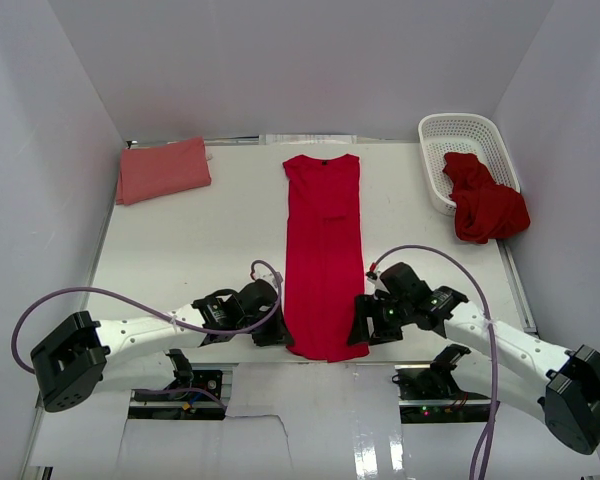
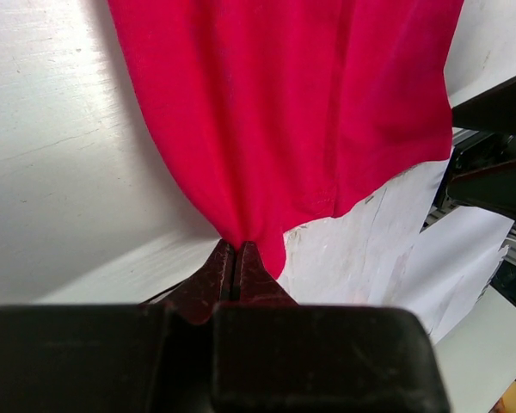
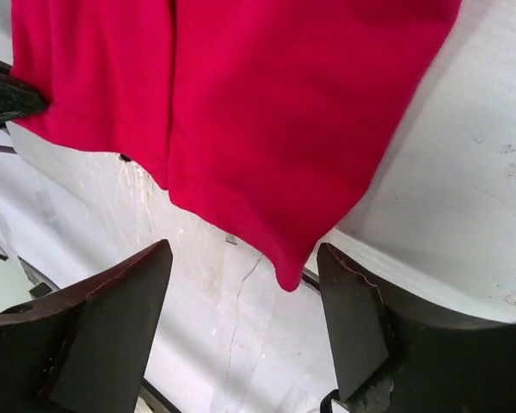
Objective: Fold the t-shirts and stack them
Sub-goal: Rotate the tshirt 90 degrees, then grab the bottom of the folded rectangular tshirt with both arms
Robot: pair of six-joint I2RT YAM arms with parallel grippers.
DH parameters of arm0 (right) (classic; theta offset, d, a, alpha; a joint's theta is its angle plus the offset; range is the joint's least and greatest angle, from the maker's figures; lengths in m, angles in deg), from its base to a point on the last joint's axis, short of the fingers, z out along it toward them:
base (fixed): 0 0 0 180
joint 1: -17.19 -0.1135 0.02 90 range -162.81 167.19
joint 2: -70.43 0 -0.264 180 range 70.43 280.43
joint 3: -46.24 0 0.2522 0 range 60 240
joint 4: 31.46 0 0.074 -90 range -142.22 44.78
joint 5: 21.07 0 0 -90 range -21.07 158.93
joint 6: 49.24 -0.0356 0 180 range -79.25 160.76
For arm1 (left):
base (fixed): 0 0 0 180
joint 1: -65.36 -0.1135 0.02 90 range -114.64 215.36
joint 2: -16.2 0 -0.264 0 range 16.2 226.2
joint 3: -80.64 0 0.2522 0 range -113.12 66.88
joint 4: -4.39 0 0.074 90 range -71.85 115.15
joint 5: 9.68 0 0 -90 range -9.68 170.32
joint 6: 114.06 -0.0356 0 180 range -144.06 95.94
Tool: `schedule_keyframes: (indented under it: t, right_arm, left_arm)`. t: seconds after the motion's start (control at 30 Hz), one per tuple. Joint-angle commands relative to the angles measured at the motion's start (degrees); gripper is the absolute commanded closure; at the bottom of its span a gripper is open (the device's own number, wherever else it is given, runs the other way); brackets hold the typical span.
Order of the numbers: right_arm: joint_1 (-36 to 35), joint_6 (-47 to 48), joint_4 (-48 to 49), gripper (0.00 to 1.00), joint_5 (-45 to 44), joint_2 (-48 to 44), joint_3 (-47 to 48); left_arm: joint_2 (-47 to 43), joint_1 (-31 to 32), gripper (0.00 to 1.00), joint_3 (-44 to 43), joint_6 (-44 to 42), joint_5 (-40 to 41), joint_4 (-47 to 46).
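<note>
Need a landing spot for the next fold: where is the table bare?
Bare table between the folded pink shirt and the long red shirt, and between that shirt and the basket. Crowded: the near edge, left fingers and right fingers flanking the hem, and the basket corner.

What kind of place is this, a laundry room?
Probably a robot lab booth: plain white walls box in a table, and a left arm and right arm sit at its edge with a red shirt between them.
</note>
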Motion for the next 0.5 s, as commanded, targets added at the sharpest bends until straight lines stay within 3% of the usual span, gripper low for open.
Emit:
schedule_keyframes:
  t: [0.0,0.47]
  right_arm:
    - [-0.30,-1.14,-1.59,0.25,-0.24,-2.79,-2.20]
    - [-0.30,-4.75,4.56,0.44,-1.29,-4.56,-9.94]
  left_arm:
    - [0.00,0.54,1.00,-0.51,0.48,-0.51,-0.17]
    - [0.79,1.07,1.00,0.99,1.10,0.02,-1.40]
